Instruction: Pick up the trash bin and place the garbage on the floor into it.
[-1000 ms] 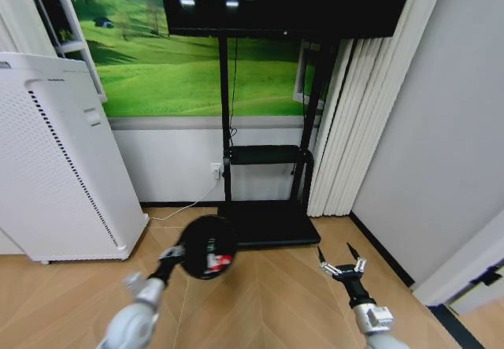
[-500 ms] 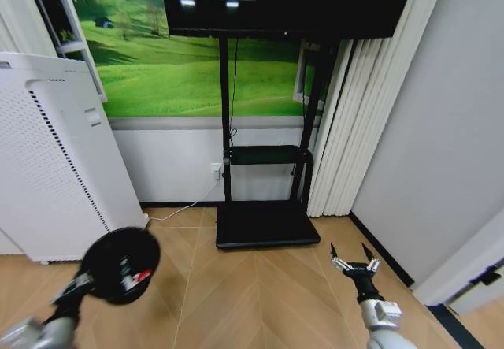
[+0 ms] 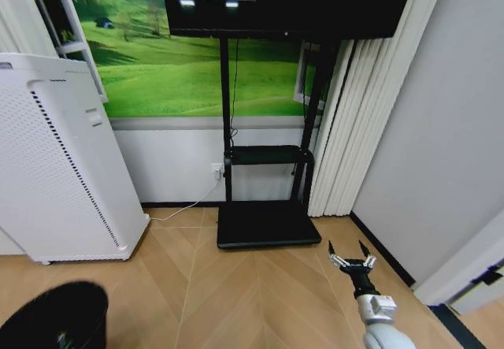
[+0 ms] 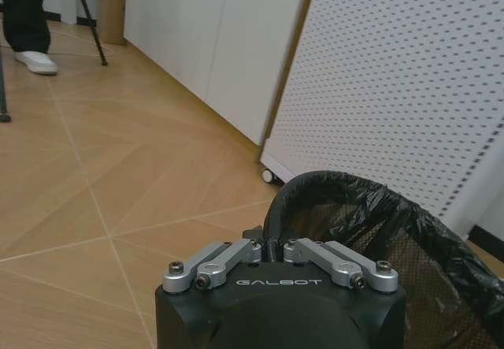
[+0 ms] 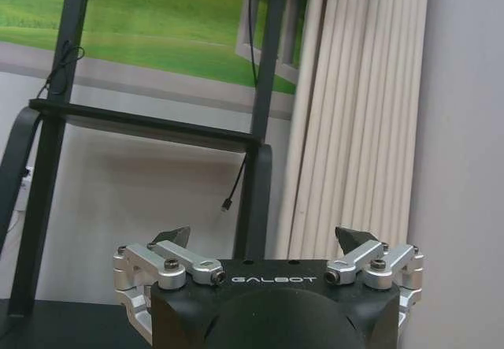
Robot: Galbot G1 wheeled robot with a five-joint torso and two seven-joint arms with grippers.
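The trash bin point(image 3: 53, 316), a round black wastebasket lined with a black bag, sits at the lower left corner of the head view, low over the floor point(image 3: 236, 286). In the left wrist view my left gripper point(image 4: 272, 246) is shut on the bin's near rim point(image 4: 315, 182), and the bin's open mouth point(image 4: 409, 270) lies just beyond it. My right gripper point(image 3: 350, 259) hangs open above the floor at the lower right, holding nothing; its spread fingers point(image 5: 172, 237) face the TV stand. The garbage is out of view.
A tall white perforated appliance point(image 3: 55, 168) stands at the left, close behind the bin point(image 4: 409, 73). A black TV stand base point(image 3: 264, 224) sits against the back wall, with white curtains point(image 3: 358, 120) and a grey wall point(image 3: 449, 152) at the right.
My left arm has swung the bin from the middle of the floor out to the lower left and lower down. The right gripper has barely moved and stays open.
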